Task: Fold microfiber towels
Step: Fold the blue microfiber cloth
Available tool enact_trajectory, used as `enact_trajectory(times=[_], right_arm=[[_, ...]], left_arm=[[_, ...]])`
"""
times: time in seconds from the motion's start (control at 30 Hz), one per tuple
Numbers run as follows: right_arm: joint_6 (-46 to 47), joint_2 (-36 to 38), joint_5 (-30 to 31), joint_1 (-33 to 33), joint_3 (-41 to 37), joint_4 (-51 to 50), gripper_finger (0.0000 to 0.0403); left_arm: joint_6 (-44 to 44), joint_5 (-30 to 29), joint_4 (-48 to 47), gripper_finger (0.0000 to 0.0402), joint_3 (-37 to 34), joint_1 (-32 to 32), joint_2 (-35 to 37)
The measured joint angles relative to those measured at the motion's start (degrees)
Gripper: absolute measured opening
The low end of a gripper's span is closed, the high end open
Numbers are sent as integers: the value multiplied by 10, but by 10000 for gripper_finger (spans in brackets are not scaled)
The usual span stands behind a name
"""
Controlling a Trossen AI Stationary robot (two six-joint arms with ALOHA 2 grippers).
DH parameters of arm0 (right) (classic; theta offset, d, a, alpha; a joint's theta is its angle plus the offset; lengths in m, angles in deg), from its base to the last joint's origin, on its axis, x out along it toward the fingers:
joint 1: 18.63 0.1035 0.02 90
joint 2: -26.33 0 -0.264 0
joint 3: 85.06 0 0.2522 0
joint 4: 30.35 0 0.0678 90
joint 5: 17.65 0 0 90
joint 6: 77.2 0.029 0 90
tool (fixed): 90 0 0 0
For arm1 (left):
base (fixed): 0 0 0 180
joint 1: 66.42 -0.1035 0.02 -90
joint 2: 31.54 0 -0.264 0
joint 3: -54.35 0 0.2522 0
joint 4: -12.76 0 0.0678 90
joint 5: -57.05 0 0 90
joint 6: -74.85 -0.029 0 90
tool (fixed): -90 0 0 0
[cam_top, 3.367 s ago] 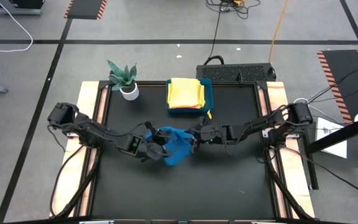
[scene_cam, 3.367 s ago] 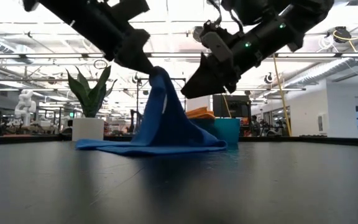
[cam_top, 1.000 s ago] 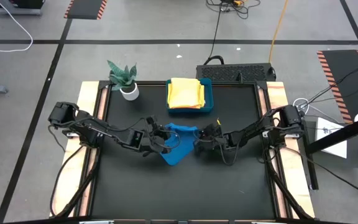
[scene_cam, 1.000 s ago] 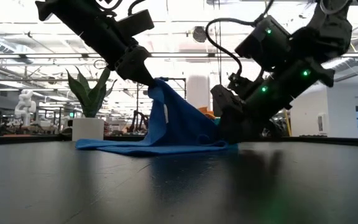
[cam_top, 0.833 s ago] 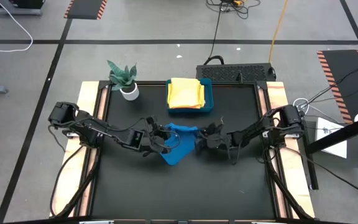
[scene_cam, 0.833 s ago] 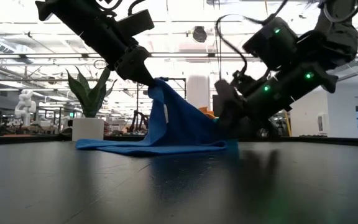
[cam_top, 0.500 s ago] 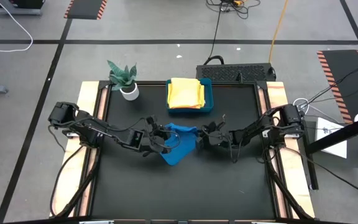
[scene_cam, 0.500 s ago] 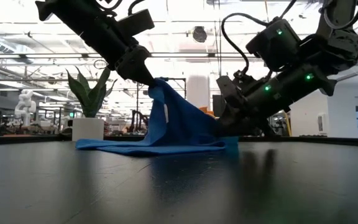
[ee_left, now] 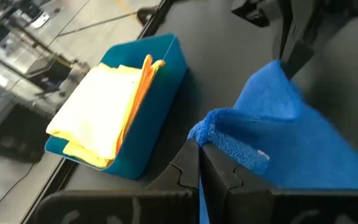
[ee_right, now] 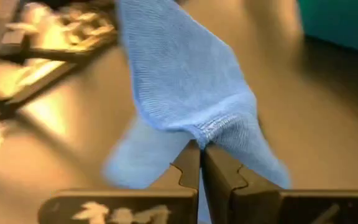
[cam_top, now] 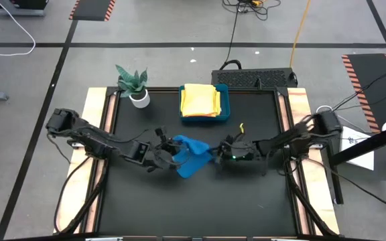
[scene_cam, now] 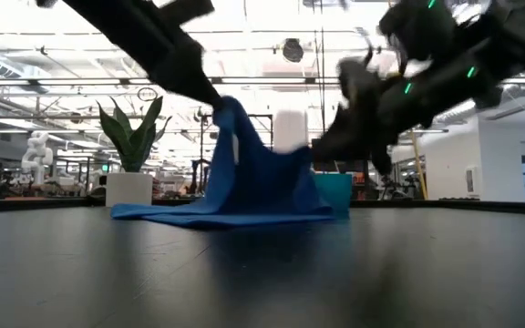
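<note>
Corners matter here: we pinch the blue towel [cam_top: 191, 155] mid-table, left gripper [ee_left: 199, 163] and right gripper [ee_right: 201, 155] each clamped on an edge, lifting it apart so it can spread for folding.

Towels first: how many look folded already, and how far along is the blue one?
Done: yellow and orange towels lie folded in the teal tray; how many, I cannot tell. In hand: the blue towel is partly lifted off the black table, the left end effector and right end effector each shut on a corner of it. Left: folding it and setting it down.
</note>
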Motion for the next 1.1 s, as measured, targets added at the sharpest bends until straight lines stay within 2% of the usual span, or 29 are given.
enact_trajectory(times=[0.2,0.43,0.57,0.67,0.73,0.87,1.03,1.1], right_arm=[[-44,145,-52,77,0,-76,1],[-73,286,-125,183,2,-94,0],[-73,317,-134,236,19,-95,0],[-67,317,-189,265,39,-102,1],[-57,311,-202,279,54,-101,1],[-47,307,-176,288,73,-151,1],[-53,300,-45,266,71,-257,1],[-59,284,-25,247,62,-266,0]], left_arm=[[0,11,-33,3,0,68,87],[-15,107,-3,2,0,173,185],[-15,134,51,3,0,238,215],[-7,157,67,2,4,282,224],[12,158,62,3,16,305,224],[54,137,42,3,23,324,224],[76,90,4,3,23,306,223],[76,86,0,3,23,288,220]])
